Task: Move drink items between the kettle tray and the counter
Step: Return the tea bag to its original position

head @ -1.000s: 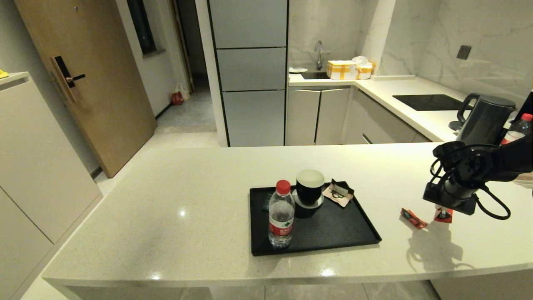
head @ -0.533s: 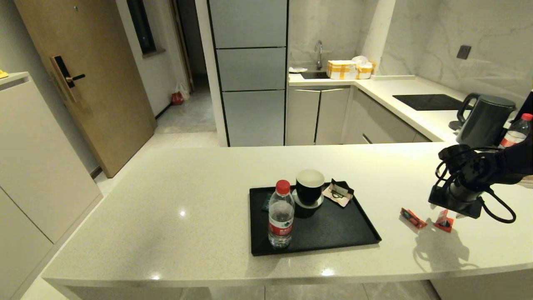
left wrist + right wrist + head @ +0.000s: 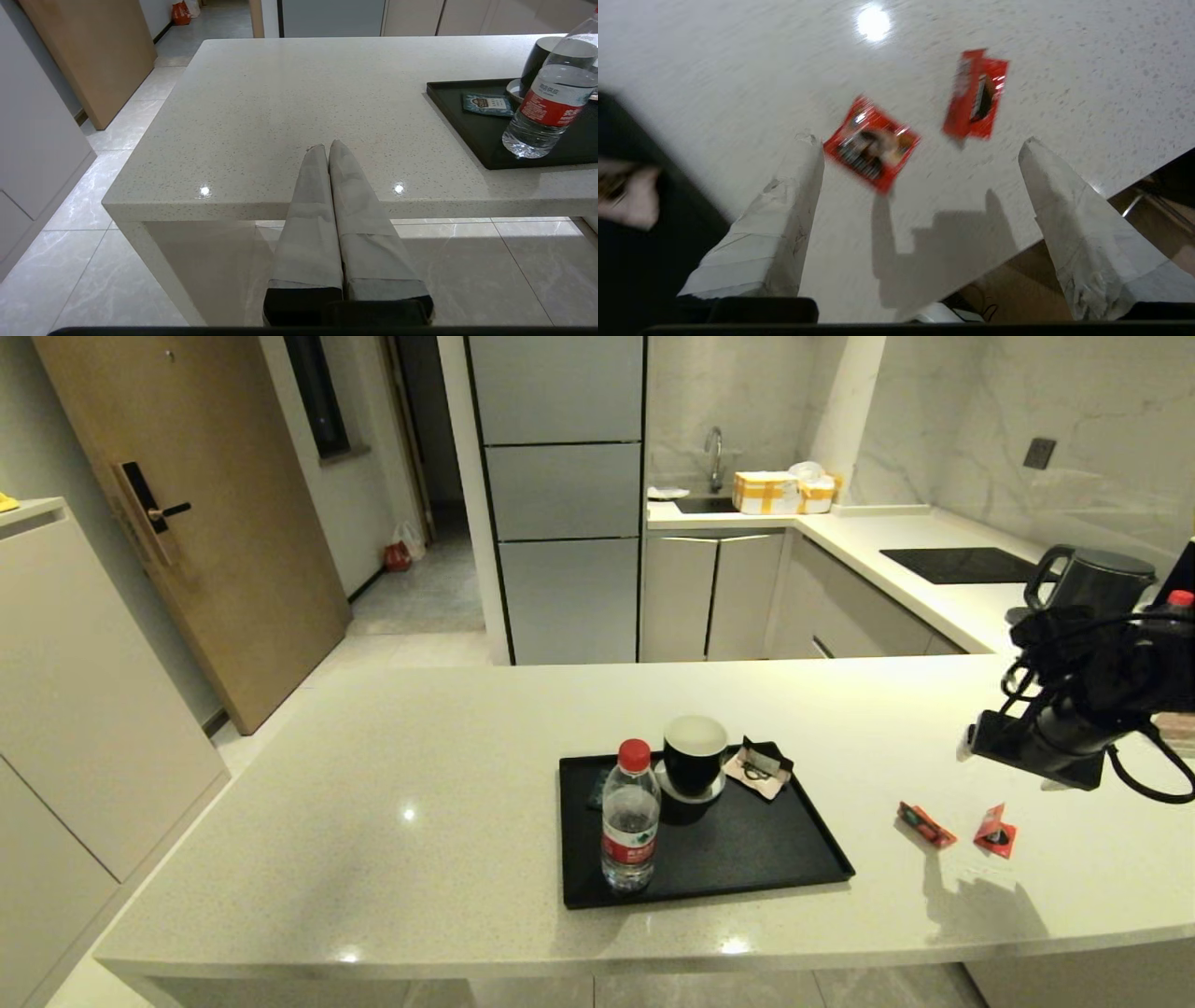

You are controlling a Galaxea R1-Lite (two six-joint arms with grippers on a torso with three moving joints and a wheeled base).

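Two red foil sachets lie side by side on the off-white counter, to the right of the black kettle tray. My right gripper hangs above and just behind them, apart from both. In the right wrist view it is open and empty, with one sachet near a fingertip and the other sachet farther off. My left gripper is shut on nothing, parked off the counter's near edge.
On the tray stand a red-capped water bottle and a black cup, with a pink-and-black packet and a teal sachet. A dark kettle stands behind the right arm. The counter's front edge runs close below the red sachets.
My right gripper has lifted up and back, away from the right-hand red sachet, which stays lying on the counter. The other sachet and the tray items have not moved.
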